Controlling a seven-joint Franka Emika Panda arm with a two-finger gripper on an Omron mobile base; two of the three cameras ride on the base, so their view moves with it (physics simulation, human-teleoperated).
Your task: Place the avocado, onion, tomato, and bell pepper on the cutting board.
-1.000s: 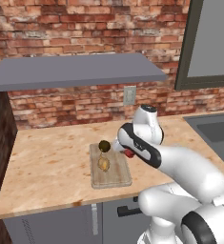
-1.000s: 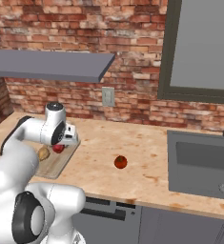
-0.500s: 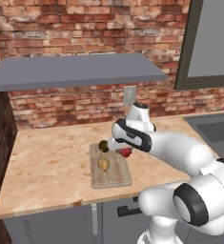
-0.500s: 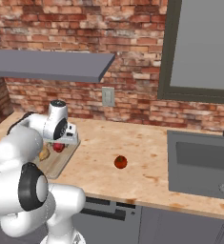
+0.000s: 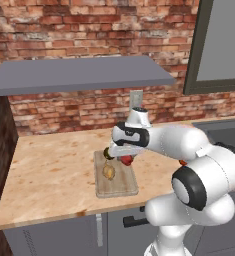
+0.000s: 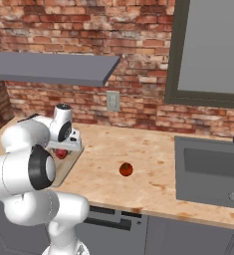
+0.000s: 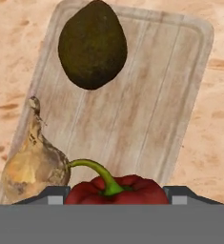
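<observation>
Setting: brick-walled kitchen with a speckled wooden table (image 6: 153, 169), a grey shelf (image 5: 79, 74) above it and a sink (image 6: 210, 172) set in at the right.
Cutting board (image 7: 147, 109): lies flat on the table near its left part, long side running near to far; also seen in the left base view (image 5: 120, 182).
Avocado (image 7: 92, 44): rests on the board toward its far end, well apart from the other items in the hand view.
Onion (image 7: 32, 167): sits on the board at its left edge, stem tip pointing away from the camera; in the left base view (image 5: 108, 172) it lies mid-board.
Bell pepper (image 7: 116, 189): crimson with a curved green stem, held between the fingers (image 7: 54, 194), just beside the onion and over the board's right side; whether it touches the wood cannot be told.
Fingers: closed on the bell pepper, one on each side of it.
Tomato (image 6: 126, 170): alone on the bare table, well to the right of the board, between it and the sink.
Arm (image 5: 159, 140): reaches left, wrist bent down over the board.
</observation>
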